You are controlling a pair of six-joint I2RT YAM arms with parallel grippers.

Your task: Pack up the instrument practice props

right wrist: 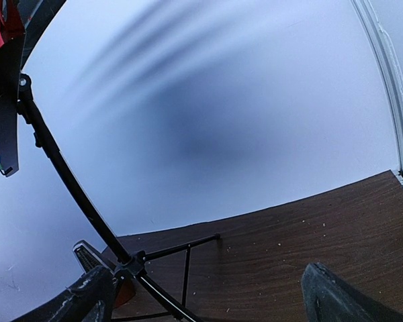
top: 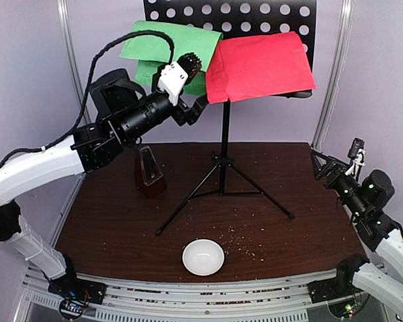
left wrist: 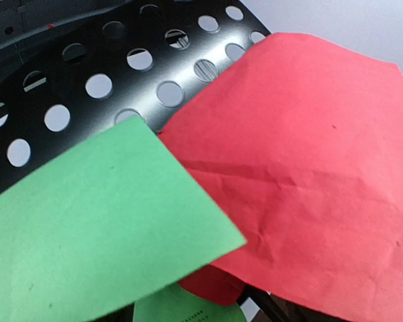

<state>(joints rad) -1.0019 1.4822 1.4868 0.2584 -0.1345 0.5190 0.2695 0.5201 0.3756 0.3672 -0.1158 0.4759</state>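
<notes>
**Green sheet [top: 164,40] at left jaws**

It lies on the music stand [top: 223,159] right at the left jaws, red sheet [top: 258,64] just beyond; whether they hold it cannot be told. Right jaws gape wide, empty, well apart from the stand.

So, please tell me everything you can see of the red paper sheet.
The red paper sheet is thin, matte and creased, with faint fold lines. It leans against the right half of the black perforated music stand, its lower edge drooping forward past the ledge. Its left edge overlaps the green sheet.
</notes>
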